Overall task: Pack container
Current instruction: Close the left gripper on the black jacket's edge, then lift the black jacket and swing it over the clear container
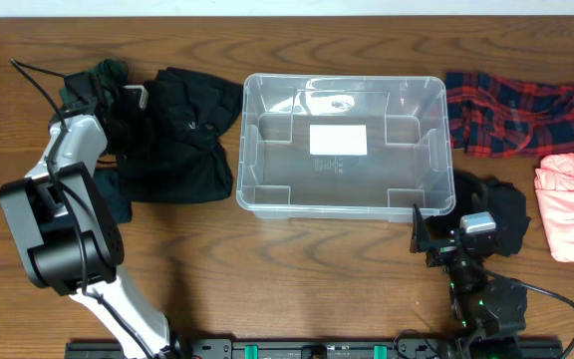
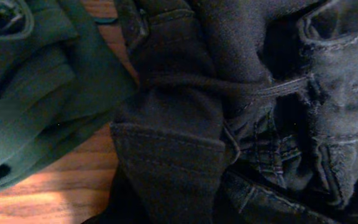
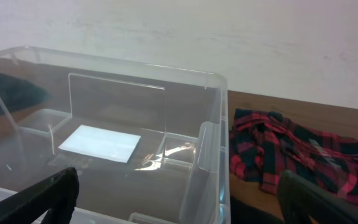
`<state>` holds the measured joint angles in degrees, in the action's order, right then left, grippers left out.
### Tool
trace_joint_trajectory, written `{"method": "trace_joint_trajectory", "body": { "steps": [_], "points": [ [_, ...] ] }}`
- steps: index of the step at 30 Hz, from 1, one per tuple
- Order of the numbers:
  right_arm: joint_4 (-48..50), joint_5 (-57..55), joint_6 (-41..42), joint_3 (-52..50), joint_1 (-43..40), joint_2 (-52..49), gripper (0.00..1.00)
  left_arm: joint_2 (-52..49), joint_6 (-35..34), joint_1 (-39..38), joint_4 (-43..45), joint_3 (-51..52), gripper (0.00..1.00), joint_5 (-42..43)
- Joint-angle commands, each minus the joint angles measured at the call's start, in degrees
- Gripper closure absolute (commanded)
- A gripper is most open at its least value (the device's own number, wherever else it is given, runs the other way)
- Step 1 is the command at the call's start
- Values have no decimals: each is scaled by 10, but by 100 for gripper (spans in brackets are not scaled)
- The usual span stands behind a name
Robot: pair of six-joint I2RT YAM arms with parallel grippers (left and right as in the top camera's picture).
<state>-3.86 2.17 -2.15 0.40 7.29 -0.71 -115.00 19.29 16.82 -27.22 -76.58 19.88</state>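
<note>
While the large clear plastic rectangular container (image 1: 343, 79) sits at the middle of the brown wooden table (image 1: 297, 269), the left gripper (image 1: 131, 97) rests closed against the crumpled black denim garment (image 1: 182, 135) on the container's left, beside a dark green cloth (image 2: 30, 93); whether any fabric is pinched cannot be told. The right gripper (image 3: 185, 205) hovers with its fingers spread wide at the container's near right corner, near a red-and-navy plaid cloth (image 3: 297, 155).

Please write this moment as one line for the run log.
container: empty | left pincer: shut, at black garment, fabric pinched or not unclear | right pincer: open, near container
</note>
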Motion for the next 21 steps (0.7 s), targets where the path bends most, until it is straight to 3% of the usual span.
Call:
{"method": "trace_joint_trajectory", "body": {
  "steps": [1,15,21],
  "points": [
    [-2,4,-7,-1,-5,3,1,42,-43,1,-9,11,94,-25],
    [-2,4,-7,-1,-5,3,1,265,-104,1,-18,9,94,-25],
    [-2,4,-7,-1,-5,3,1,362,-170,0,-20,9,94,-25]
  ]
}}
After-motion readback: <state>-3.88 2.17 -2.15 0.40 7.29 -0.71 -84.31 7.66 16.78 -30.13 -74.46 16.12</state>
